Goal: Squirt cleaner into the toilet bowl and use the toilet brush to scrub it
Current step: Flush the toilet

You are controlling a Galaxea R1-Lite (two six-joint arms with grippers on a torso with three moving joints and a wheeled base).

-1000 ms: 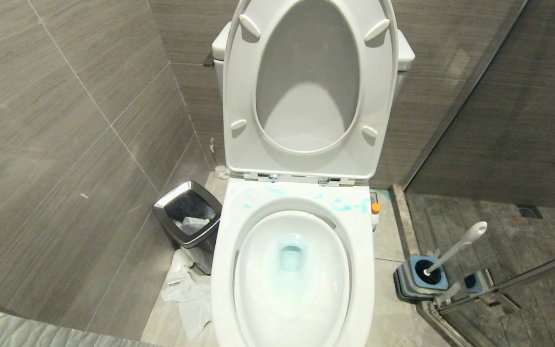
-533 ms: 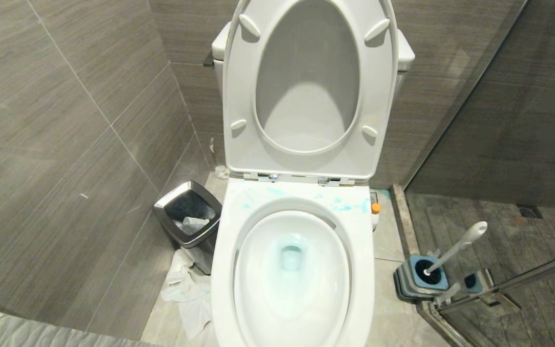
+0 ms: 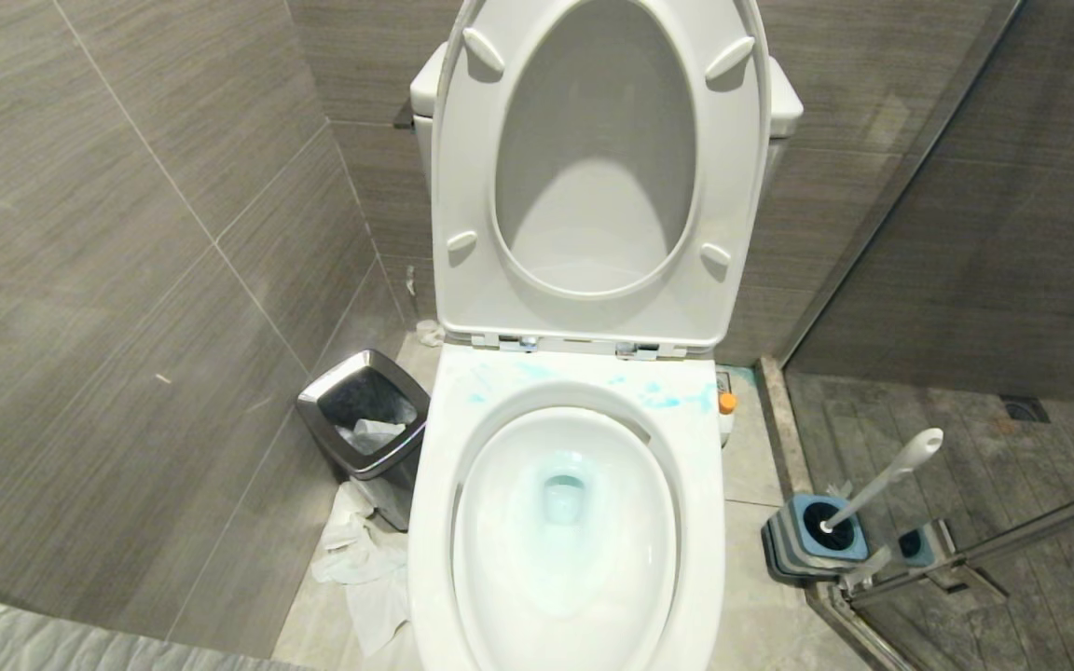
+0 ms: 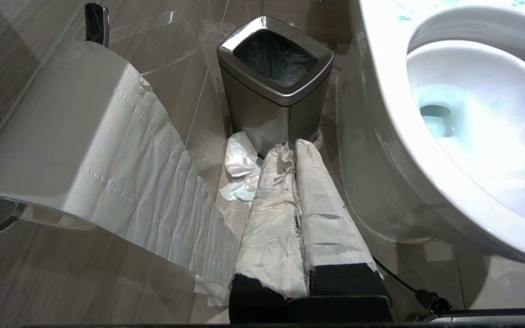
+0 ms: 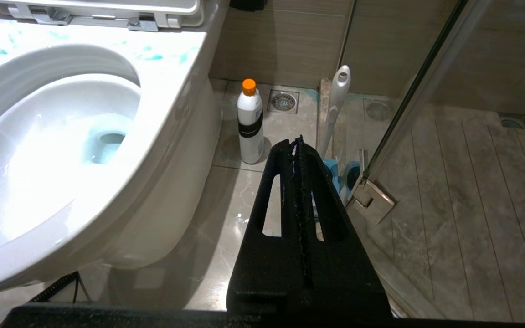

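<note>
Right tool: black fingers pressed together, nothing between them, low beside the toilet, aimed toward the floor by the glass shower door. Left tool: paper-wrapped fingers also pressed together, empty, low on the other side, aimed at the steel bin. Neither arm shows in the head view.

Just past the right tool tip: the toilet brush, white handle leaning up and away, dark head seated in its blue-grey holder on the floor at the shower door's edge. Not picked up, no contact with the tool.

Beside it, nearer the toilet: a white bottle with orange cap standing upright on the floor, cap on. Probably the cleaner's bottle.

The cleaner: turquoise smears on the back rim below the hinges, and a blue tint in the water at the drain. The toilet bowl has seat and lid up, open for access.

Progress judgement: squirt step looks done, since liquid is on the rim and in the water and the bottle is set down. Scrub step is not visibly under way, as the brush sits in its holder. Left: grasp handle, lift brush out, scrub bowl, return it.

Other clutter: crumpled tissue on the floor by the bin, toilet paper roll on the wall.
</note>
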